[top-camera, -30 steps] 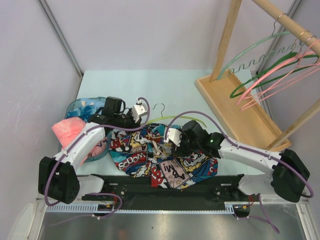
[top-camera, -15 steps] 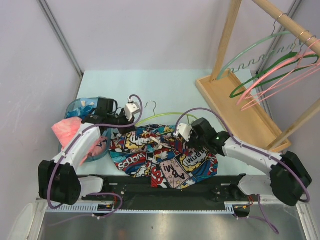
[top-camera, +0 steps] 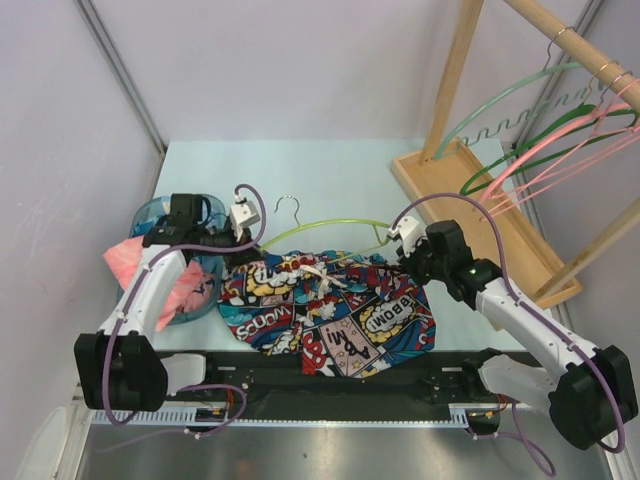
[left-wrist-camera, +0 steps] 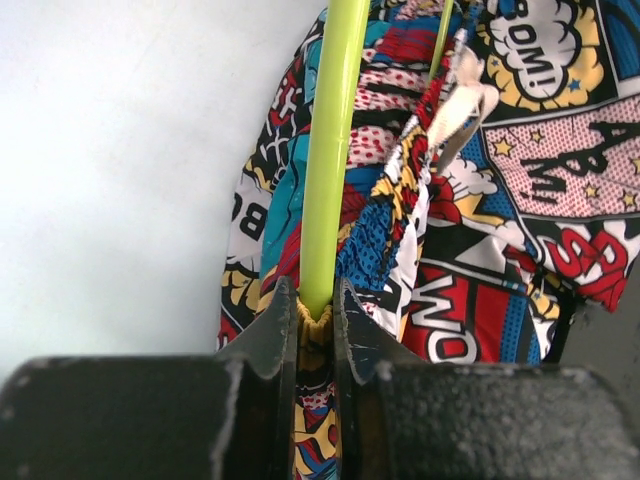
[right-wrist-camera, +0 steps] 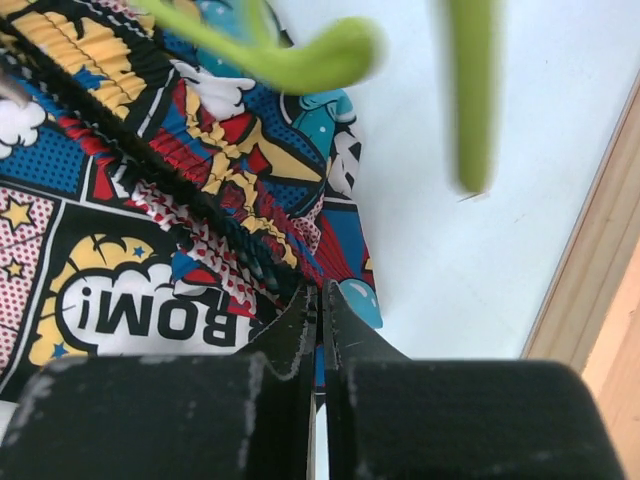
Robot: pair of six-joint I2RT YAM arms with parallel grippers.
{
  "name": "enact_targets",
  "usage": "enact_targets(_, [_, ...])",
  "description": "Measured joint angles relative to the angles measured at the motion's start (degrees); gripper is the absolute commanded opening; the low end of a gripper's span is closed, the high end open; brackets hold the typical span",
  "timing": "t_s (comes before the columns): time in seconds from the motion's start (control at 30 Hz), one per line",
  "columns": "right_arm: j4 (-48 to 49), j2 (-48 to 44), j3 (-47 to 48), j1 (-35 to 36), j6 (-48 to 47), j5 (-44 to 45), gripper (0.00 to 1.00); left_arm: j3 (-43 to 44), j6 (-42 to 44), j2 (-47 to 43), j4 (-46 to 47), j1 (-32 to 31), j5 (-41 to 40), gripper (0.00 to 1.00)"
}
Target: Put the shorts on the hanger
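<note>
Drawn apart since a second ago, left gripper (left-wrist-camera: pixel 315 300) jaws clamped on hanger (top-camera: pixel 330 228) and bunched elastic, right gripper (right-wrist-camera: pixel 320 300) jaws pinching the waistband of shorts (top-camera: pixel 330 310) by the wooden stand; probably light, floppy, best gripped at that elastic.

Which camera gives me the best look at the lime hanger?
Top external: it shows the hanger with its hook and arched top. Left wrist shows only one bar pinched in the left hand; right wrist shows just blurred green pieces.
</note>
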Motion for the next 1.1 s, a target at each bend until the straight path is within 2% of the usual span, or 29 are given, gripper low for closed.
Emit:
enact_targets(0.17, [0.5,0.1,0.0,-1.1,3.3,-0.3,0.00,-0.6,10.3,-2.7,-4.6,2.6,2.6,0.00])
enact_targets(0.4, [0.5,0.1,0.0,-1.1,6.6,-0.5,0.00,-4.4,19.6,-6.4,-7.0,3.9,2.2,0.00])
enact_targets(0.8, [-0.4,-1.7,0.8,-1.0,7.6,-1.6,0.00,-5.6,23.8,-6.5,-4.9,3.4,-3.5,0.00])
enact_targets(1.1, [-2.0,-1.7,2.7,5.0,7.5,1.5,0.00,-6.1,24.5,-6.4,0.1,-5.7,-13.2,0.00])
